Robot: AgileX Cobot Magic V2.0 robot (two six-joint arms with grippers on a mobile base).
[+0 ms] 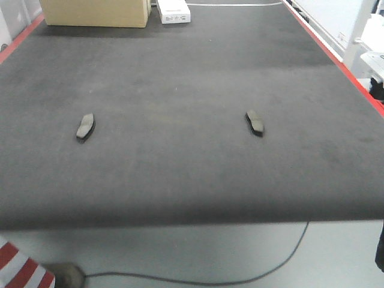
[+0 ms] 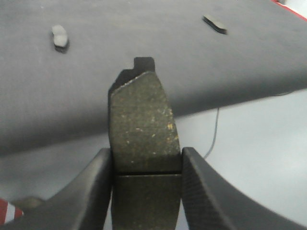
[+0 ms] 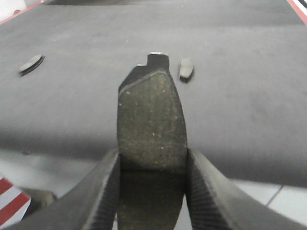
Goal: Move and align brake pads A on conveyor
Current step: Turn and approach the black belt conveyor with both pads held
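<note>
Dark grey felt-like conveyor belt, edged with red strips, fills the front view, with pale floor below its near edge. At the left wrist, the left gripper is clamped on a brake pad, its two black fingers pressing the pad's long sides; the pad's long axis runs straight out from the jaws, its notched end pointing toward the belt, its thin groove level with the fingertips. The right gripper likewise grips a second brake pad between its fingers, tabbed end pointing away over the belt. Both held pads hang short of the belt's near edge. Farther out, two more pads lie flat on the conveyor, well apart: the left pad with its long axis tilted slightly rightward away from the camera, the right pad tilted leftward. At the far end stand a cardboard box and a white device. A cable trails across the floor.
</note>
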